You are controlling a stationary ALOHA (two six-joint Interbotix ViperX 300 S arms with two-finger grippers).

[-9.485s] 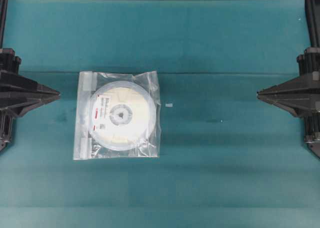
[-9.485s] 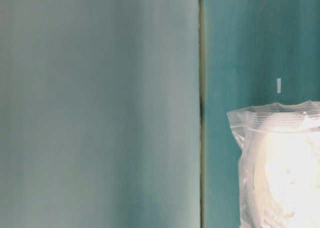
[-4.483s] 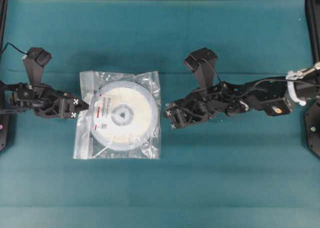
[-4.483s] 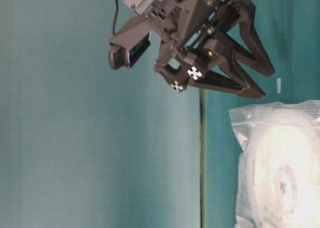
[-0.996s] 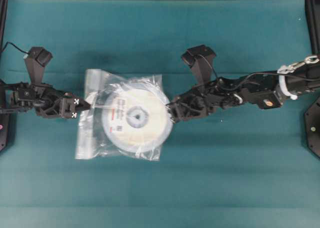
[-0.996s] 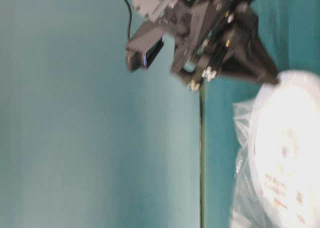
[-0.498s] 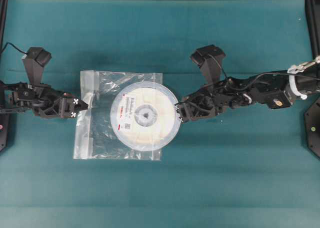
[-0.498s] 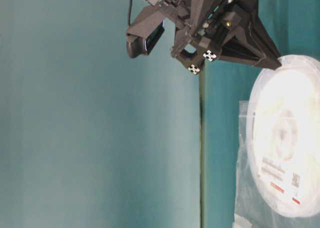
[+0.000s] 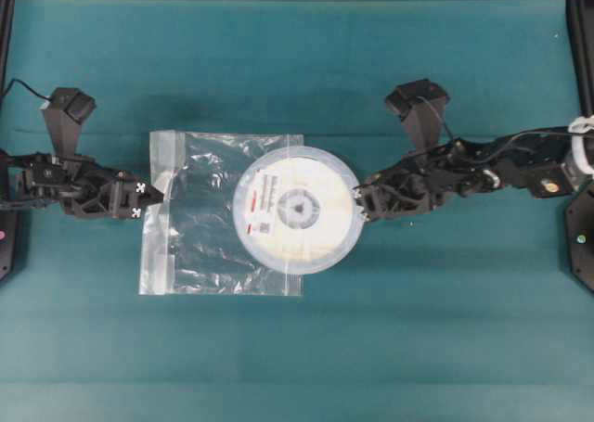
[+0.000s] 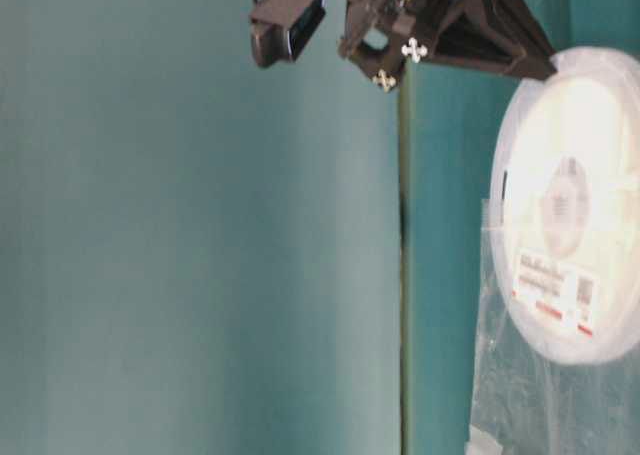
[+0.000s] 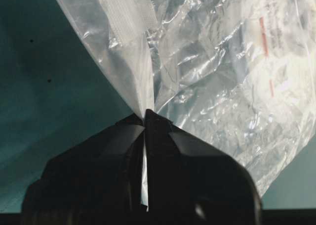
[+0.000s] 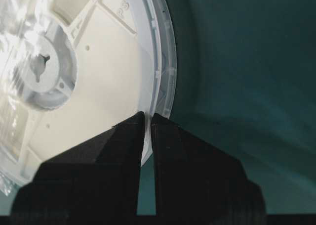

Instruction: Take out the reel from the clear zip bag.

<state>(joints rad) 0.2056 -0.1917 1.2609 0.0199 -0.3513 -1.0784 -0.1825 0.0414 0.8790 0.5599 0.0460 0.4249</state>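
Observation:
The reel is a flat white disc with cream winding, a grey hub and a red-marked label. It sticks more than halfway out of the right side of the clear zip bag, lifted off the table. My right gripper is shut on the reel's right rim; its jaws pinch the rim in the right wrist view. My left gripper is shut on the bag's left edge, pinching the plastic. The reel and the bag also show in the table-level view.
The teal table lies all round the bag. A seam runs across its far half. Dark arm mounts stand at the left edge and right edge.
My right gripper has pulled the reel further right out of the bag over the last second. My left gripper has stayed put, holding the bag's left edge.

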